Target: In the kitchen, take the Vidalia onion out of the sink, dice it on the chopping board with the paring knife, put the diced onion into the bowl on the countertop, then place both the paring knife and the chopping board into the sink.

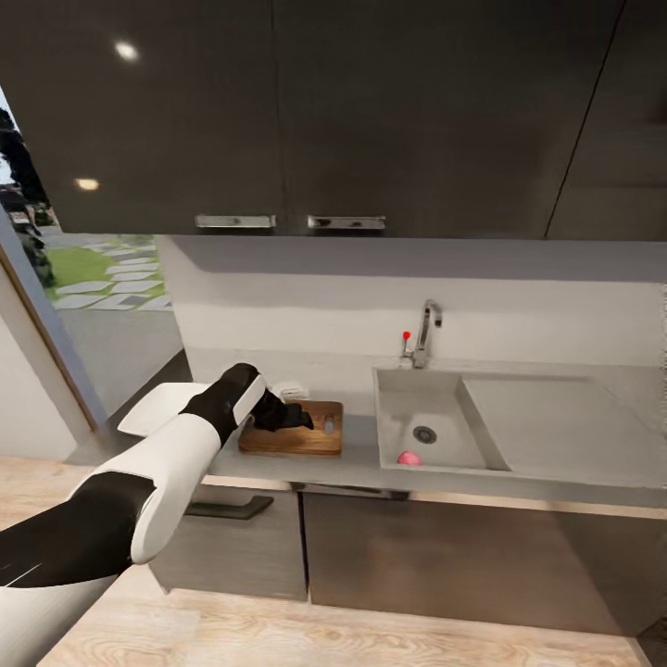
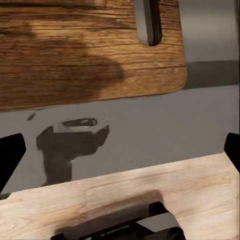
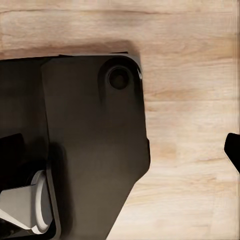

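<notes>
left gripper hovers spread over the chopping board; a pinkish thing, probably the onion, sits in the sink at three o'clock. reaching across risks nudging the board.

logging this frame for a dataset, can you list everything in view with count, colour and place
board: 1, brown wood, on the counter left of the sink
bowl: 1, white, behind the board, partly hidden
onion: 1, pinkish, in the sink by its front wall
sink: 1, grey, set in the counter
tap: 1, chrome with red knob, behind the sink
counter: 1, grey, light wood front edge
cabinets: dark, above and below the counter
floor: light wood planks
left gripper: 1, black, over the board, open
</notes>
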Controlling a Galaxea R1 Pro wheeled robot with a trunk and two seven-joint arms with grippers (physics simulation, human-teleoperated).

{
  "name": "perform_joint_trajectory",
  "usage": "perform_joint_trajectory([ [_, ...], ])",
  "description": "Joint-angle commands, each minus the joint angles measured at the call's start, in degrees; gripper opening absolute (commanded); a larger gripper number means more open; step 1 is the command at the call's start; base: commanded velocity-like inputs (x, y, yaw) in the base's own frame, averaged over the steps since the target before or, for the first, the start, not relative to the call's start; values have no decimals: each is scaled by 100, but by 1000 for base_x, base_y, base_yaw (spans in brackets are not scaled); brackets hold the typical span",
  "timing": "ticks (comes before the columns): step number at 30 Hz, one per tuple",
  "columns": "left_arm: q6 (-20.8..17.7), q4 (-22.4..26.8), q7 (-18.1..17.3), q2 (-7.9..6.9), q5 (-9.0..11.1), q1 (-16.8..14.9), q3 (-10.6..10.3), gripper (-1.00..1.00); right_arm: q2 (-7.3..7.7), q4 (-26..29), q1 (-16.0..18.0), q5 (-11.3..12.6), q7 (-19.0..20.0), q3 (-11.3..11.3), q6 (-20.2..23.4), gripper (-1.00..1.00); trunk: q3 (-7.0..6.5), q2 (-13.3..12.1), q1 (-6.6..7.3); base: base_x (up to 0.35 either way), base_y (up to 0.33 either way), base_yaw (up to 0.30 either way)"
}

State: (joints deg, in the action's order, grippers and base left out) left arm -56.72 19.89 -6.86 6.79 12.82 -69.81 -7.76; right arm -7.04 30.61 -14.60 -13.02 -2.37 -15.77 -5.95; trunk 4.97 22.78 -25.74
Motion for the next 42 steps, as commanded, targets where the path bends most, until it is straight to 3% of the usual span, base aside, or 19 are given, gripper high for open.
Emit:
perform_joint_trajectory([
  [1, -15, -1, 1, 8, 37, -6, -49, 100, -8, 2, 1, -60, 0, -31, -12, 100, 12, 13, -4, 0, -330, 0],
  [8, -15, -2, 2, 80, 37, -6, -64, 100, -8, -3, 0, -60, 0, -31, -12, 100, 12, 13, -4, 0, -330, 0],
  [42, -15, -2, 8, 83, 28, -6, -76, 100, -8, -11, 0, -60, 6, -31, -3, 100, 12, 13, -4, 0, -329, 0],
])
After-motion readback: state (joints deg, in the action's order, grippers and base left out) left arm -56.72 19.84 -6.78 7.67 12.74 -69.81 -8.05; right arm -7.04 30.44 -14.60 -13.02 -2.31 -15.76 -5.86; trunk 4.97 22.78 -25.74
